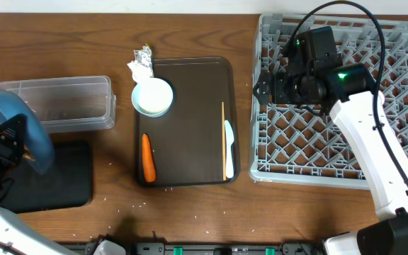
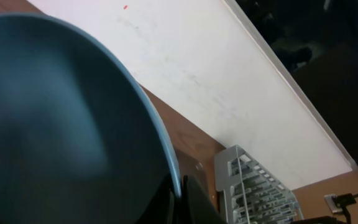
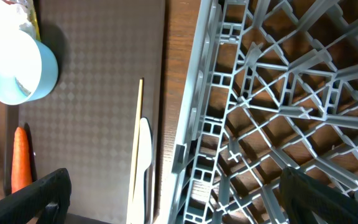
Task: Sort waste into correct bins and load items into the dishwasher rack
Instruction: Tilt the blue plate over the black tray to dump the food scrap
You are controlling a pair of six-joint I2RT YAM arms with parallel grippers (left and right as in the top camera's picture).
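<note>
Left gripper (image 1: 21, 142) tight on tilted blue plate (image 1: 13, 108), above black tray (image 1: 69, 183).

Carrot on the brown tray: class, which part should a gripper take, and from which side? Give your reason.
Take the carrot mid-length, straight down from above, closing across its narrow width. It lies flat on the serving tray, lengthwise beside the left rim, so only its top and long sides are reachable.

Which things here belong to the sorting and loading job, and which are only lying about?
Job: blue plate, light blue cup, knife, chopstick, carrot, napkin, clear tub, black tray, grey rack.
Lying about: brown serving tray, wooden table.
</note>
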